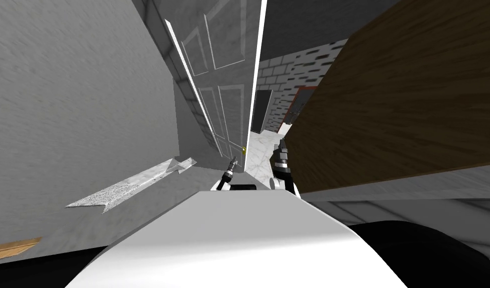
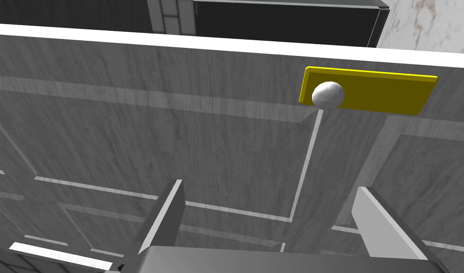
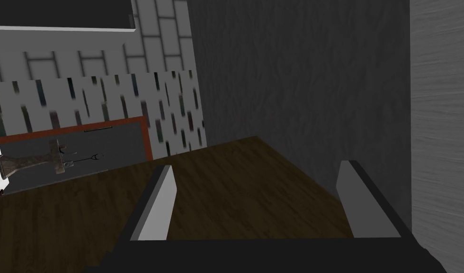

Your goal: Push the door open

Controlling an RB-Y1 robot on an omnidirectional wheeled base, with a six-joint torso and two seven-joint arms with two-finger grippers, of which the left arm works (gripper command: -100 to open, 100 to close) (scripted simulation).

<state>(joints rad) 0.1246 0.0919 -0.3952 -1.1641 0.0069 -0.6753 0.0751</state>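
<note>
Grey panelled door point(image 1: 224, 100) stands ajar at your twelve o'clock; your left hand point(image 2: 269, 189), spread open, faces it near the white knob point(image 2: 328, 94) and yellow plate point(image 2: 382, 92), likely since pushing by the free edge gives leverage; right hand point(image 3: 257, 166) idles open at one o'clock

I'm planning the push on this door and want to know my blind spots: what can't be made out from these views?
- Contact: whether the left gripper touches the door. The left wrist view gives no depth, and in the head view the gripper is too small.
- Knob and yellow plate: too small in the head view to read.
- Room beyond: mostly hidden in the head view by the door and the brown wooden surface.
- Door's top: cut off by the head view's upper edge.
</note>
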